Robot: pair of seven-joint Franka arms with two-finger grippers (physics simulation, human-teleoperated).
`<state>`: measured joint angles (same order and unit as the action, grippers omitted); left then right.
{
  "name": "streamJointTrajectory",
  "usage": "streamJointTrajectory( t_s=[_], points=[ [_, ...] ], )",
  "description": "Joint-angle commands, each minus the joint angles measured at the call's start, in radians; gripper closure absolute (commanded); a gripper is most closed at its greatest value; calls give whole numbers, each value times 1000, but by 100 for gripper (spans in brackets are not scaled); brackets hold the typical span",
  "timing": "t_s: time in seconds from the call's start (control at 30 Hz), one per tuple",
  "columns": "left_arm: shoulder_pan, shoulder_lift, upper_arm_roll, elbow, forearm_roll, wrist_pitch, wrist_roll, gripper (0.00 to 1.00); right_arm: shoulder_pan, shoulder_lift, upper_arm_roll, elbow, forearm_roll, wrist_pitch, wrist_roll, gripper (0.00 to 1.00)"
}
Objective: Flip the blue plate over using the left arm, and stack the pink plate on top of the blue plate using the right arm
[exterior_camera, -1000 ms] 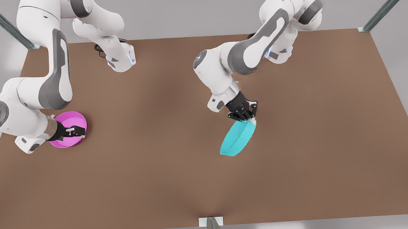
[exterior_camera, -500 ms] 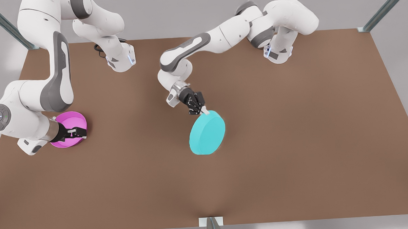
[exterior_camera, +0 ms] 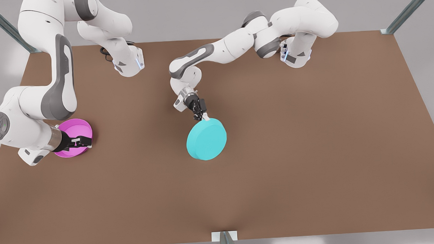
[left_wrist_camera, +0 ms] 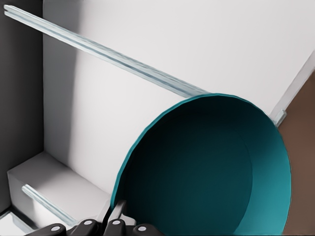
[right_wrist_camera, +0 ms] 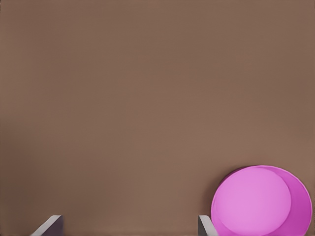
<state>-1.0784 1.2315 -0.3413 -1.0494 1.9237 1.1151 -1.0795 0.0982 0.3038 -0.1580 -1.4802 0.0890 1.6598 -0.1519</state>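
Note:
The blue plate (exterior_camera: 206,139) hangs near the table's middle, turned over so its flat base faces up. My left gripper (exterior_camera: 203,117) is shut on its far rim. The left wrist view looks into the plate's dark hollow inside (left_wrist_camera: 211,172), with my left gripper (left_wrist_camera: 115,219) clamped on the rim. The pink plate (exterior_camera: 73,136) rests upright on the table at the front view's left. My right gripper (exterior_camera: 81,141) hovers over its near rim. In the right wrist view my right gripper (right_wrist_camera: 128,225) is open, and the pink plate (right_wrist_camera: 261,201) lies just outside one fingertip.
The brown table (exterior_camera: 312,151) is bare around both plates. Both arm bases (exterior_camera: 128,63) (exterior_camera: 296,56) stand along the back edge. Metal posts (exterior_camera: 404,12) rise at the back corners, and a small bracket (exterior_camera: 224,237) sits at the front edge.
The left arm swung the blue plate towards the front view's left, turning it from edge-on to base up. The right arm barely moved over the pink plate.

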Motion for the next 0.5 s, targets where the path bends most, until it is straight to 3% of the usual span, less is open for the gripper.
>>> streamJointTrajectory(
  t_s=[0.0, 0.33, 0.4, 0.43, 0.47],
  points=[
    [-1, 3, -4, 0, -22, 2, 0, 79, 0, 0, 0, 1, 0, 0, 0, 0],
    [-34, 32, -48, 5, -86, 3, 1, 78, 0, 0, 0, 0, 0, 0, 0, 0],
    [-34, 29, -65, 5, -112, 3, 10, 38, 0, 0, 0, 0, 0, 0, 0, 0],
    [-34, 28, -73, 5, -127, 3, 12, 12, 0, 0, 0, 0, 0, 0, 0, 0],
    [-32, 25, -100, 5, -130, 3, 13, 0, 0, 0, 0, 0, 0, 0, 0, 0]
  ],
)
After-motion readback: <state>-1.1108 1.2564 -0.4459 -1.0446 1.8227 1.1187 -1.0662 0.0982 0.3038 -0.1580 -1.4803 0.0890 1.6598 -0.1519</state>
